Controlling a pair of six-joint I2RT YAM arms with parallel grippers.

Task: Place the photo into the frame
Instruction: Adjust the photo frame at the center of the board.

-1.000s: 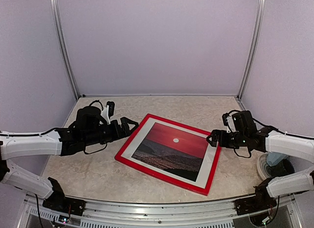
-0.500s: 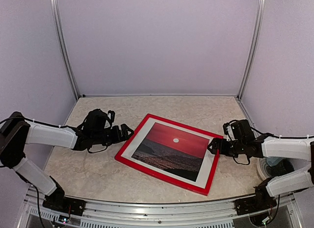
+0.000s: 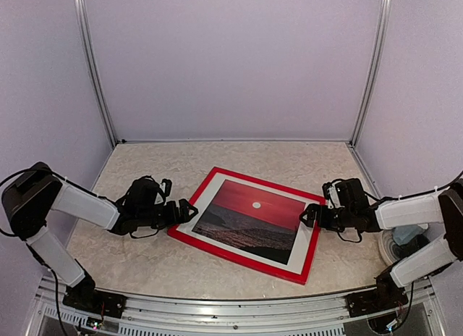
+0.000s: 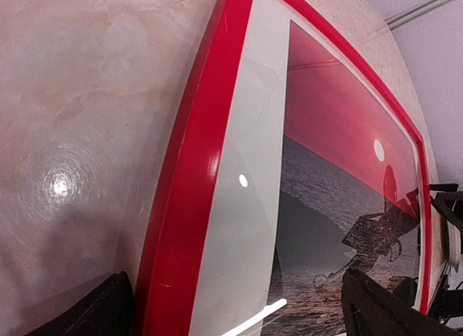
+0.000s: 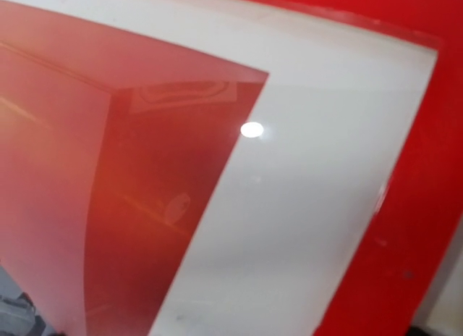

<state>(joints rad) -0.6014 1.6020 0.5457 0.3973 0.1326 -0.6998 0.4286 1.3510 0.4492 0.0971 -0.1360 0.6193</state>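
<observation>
Red wood ran round the frame [image 3: 239, 259], which lay flat and slightly turned on the marble-patterned table [image 3: 145, 258] in the top view. The photo [image 3: 249, 213] sat inside it, within a white mat [image 3: 203, 206]. The left gripper [image 3: 184, 209] was low at the frame's left corner and the right gripper [image 3: 309, 214] at its right edge. From above I could not tell whether either touched it.

In the left wrist view, the two dark fingers [image 4: 94, 311] were spread wide. One was outside the red rail and the other over the picture, and nothing was pinched between them.

The right wrist view showed only rail, mat and red sky under a shiny sheet with a lamp glint. No fingers were visible, so I could not tell how those jaws stood.

The frame looked thin, stiff and fairly light, with a slick and probably fragile front. The outer rail seemed the best place to hold it, pinched across its edge rather than on the glazing.
</observation>
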